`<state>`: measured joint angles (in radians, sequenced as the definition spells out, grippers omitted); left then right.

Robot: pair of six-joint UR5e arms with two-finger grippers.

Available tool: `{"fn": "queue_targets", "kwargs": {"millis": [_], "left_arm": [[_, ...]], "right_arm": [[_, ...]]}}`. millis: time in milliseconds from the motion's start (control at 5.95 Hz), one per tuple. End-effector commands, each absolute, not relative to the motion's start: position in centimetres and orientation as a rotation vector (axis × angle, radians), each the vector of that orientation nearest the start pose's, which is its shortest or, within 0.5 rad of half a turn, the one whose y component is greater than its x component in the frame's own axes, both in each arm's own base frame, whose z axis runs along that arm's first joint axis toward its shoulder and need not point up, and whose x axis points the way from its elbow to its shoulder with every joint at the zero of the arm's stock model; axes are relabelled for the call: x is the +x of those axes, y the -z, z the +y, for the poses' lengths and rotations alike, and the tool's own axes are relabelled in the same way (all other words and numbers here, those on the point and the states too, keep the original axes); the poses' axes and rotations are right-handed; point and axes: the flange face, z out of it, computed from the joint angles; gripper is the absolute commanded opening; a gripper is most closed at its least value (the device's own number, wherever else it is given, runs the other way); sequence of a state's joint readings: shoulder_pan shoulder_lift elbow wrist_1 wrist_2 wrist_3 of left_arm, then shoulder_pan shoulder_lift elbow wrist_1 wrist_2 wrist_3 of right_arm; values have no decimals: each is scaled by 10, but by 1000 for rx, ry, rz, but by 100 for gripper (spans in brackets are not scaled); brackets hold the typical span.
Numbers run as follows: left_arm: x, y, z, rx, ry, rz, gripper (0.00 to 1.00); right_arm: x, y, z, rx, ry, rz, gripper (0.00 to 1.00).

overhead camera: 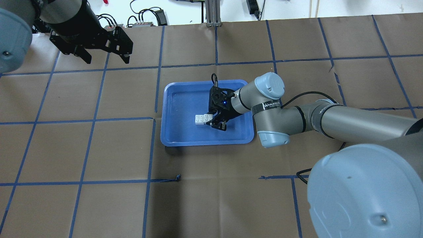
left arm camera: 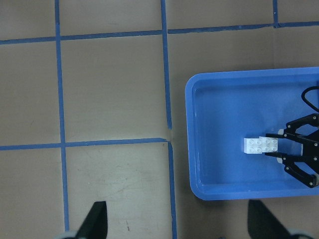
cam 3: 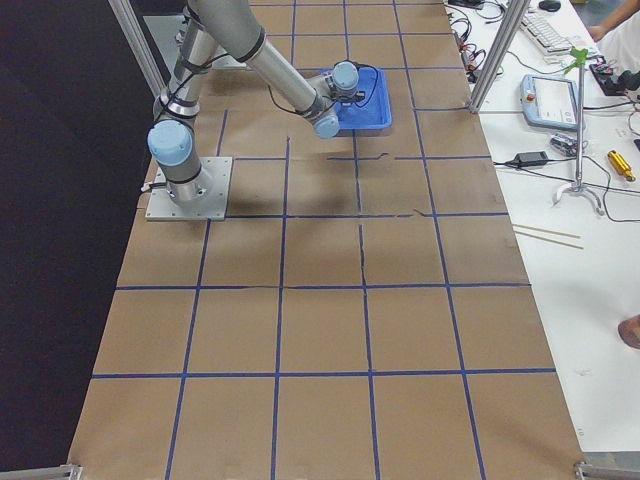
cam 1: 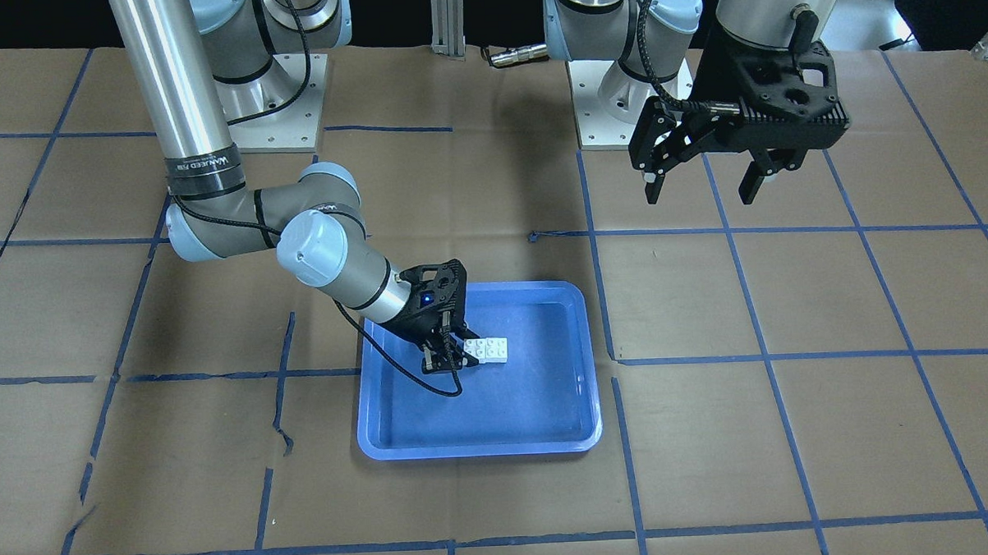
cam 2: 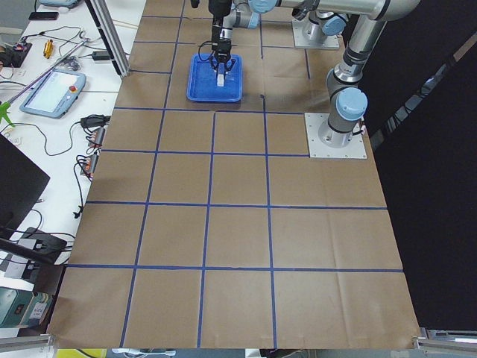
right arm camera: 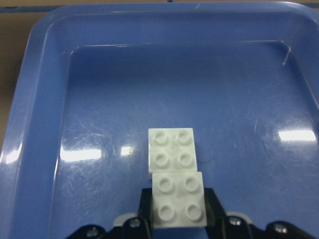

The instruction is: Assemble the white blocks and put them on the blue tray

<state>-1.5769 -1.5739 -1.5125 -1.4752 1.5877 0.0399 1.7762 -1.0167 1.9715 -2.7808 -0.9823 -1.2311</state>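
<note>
The two white blocks [right arm camera: 172, 149] are joined as one offset pair inside the blue tray [cam 1: 483, 449], near its middle. My right gripper [cam 1: 452, 359] reaches into the tray and is shut on the nearer block [right arm camera: 178, 205], with a dark finger [right arm camera: 210, 199] on each side of it. The pair sits at the tray floor; I cannot tell whether it touches. In the overhead view the pair [overhead camera: 203, 119] lies just left of the right gripper [overhead camera: 214, 124]. My left gripper [cam 1: 700, 184] is open and empty, high above the table and away from the tray.
The table is covered in brown paper with a blue tape grid. The tray's raised rim [overhead camera: 205, 142] surrounds the right gripper. Both arm bases [cam 1: 279, 112] stand at the robot's edge. The left wrist view looks down on the tray [left arm camera: 192, 149] from its left.
</note>
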Motion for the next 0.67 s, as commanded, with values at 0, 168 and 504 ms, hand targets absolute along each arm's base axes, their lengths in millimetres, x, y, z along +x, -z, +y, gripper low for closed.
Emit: {"fn": "queue_targets", "kwargs": {"millis": [0, 168, 504], "left_arm": [[-135, -526, -506, 70, 234, 3113, 99], [-135, -526, -506, 70, 234, 3113, 99], [-135, -525, -505, 70, 232, 3113, 99]], "right_arm": [[301, -147, -516, -1829, 689, 1939, 23], [300, -147, -516, -1825, 686, 1942, 25], [301, -147, -516, -1822, 686, 1941, 37]]}}
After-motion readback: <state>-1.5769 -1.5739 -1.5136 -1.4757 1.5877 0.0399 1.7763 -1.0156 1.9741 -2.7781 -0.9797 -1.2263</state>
